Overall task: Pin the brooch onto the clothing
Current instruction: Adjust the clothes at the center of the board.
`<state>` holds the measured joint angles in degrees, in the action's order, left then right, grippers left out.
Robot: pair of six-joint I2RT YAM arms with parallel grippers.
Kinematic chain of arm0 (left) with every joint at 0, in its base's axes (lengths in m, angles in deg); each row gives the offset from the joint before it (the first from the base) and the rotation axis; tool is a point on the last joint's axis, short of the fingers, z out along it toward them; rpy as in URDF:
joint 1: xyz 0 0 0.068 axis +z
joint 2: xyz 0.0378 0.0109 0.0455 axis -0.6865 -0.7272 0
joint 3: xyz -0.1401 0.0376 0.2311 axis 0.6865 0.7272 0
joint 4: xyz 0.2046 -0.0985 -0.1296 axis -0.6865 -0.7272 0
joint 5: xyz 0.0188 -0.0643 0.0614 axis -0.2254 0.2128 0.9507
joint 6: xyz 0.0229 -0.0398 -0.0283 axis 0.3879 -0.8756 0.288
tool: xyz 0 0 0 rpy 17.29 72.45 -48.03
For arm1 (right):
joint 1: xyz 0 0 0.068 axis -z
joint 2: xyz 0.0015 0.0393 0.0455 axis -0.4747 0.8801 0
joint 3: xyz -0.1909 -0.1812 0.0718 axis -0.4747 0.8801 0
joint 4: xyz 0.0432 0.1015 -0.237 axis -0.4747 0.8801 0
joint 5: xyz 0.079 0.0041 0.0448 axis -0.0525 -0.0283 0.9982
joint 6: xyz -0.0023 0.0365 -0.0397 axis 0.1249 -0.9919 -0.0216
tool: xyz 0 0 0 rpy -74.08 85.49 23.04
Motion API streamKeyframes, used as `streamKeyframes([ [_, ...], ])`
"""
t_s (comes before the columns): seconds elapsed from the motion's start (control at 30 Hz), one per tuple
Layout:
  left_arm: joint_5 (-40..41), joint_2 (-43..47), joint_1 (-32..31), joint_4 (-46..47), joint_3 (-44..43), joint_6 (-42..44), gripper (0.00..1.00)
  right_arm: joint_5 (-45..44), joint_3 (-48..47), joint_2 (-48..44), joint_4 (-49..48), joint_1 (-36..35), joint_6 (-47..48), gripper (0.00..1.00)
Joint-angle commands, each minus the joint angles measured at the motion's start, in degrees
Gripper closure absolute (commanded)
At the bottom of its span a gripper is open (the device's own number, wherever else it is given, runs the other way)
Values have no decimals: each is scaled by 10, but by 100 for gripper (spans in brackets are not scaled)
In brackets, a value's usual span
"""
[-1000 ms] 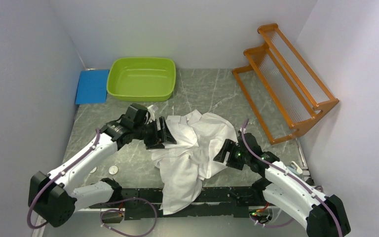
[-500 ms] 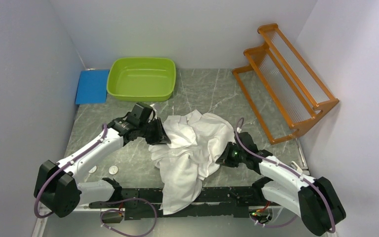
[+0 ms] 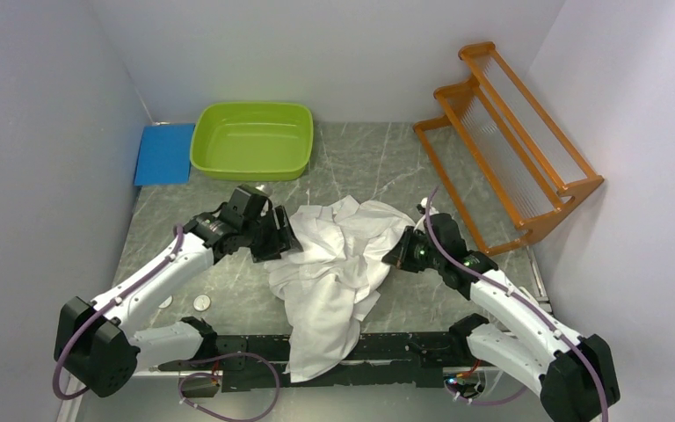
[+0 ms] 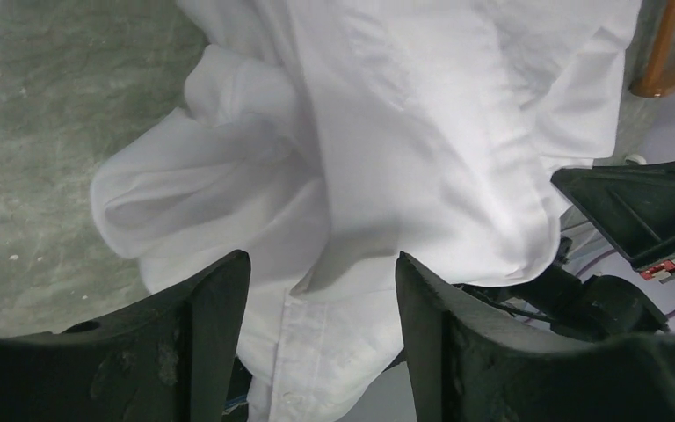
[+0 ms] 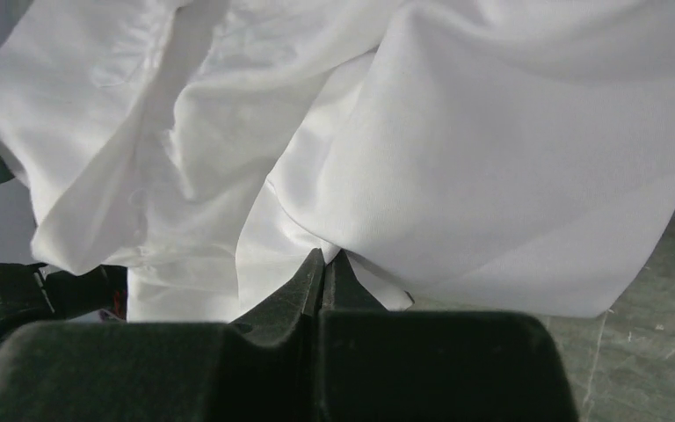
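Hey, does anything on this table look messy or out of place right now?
The white shirt lies crumpled in a heap on the table, one part hanging over the near edge, not spread flat for pinning. Two small round things sit loose to its left; what they are is unclear.

Your overhead view is bright and evenly lit by diffuse light from above; shadows on the desk [image 3: 360, 167] are soft and short. The white shirt [image 3: 338, 255] is close to overexposed, and only faint grey shading marks its folds. In the wrist views, the left hand [image 4: 316, 264] and right hand [image 5: 323, 257] appear as dark, underexposed, slightly soft shapes; the cloth beyond is sharper, with deeper fold shadows.
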<state>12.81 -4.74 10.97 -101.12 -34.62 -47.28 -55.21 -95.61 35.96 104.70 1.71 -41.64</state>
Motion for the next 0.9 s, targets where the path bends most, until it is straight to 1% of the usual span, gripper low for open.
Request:
streamKeyframes([
  [0.0,-42,8,-1,77,1,-3,34,-16,-35,-11,35,3,31,100],
  [0.1,-79,-9,-1,123,7,-4,39,-15,-43,-10,42,4,33,100],
  [0.13,-88,-17,-1,129,4,-3,43,-15,-47,-10,43,4,34,100],
  [0.17,-88,-24,-1,129,0,-2,49,-17,-53,-11,46,4,35,100],
  [0.2,-85,-31,-1,127,-4,0,57,-20,-60,-11,51,3,37,100],
  [0.3,-64,-32,-1,110,-23,5,88,-34,-96,-13,71,4,47,100],
  [0.33,-53,-28,-1,106,-33,7,96,-39,-114,-11,82,5,52,100],
  [0.4,-26,-14,0,84,-63,16,97,-51,-159,-8,105,8,68,100],
  [0.5,16,-2,2,43,-130,43,97,-74,-255,0,144,12,93,100],
  [0.53,29,1,3,29,-159,53,97,-84,-304,4,163,12,102,100],
  [0.6,57,4,4,1,-218,78,97,-110,-373,13,185,13,120,100],
  [0.67,86,6,5,-28,-295,105,97,-130,-461,17,208,13,137,100],
  [0.8,157,19,5,-69,-414,154,97,-169,-579,9,214,13,163,100],
  [0.87,186,34,5,-72,-458,171,97,-187,-625,-4,205,13,169,100],
])
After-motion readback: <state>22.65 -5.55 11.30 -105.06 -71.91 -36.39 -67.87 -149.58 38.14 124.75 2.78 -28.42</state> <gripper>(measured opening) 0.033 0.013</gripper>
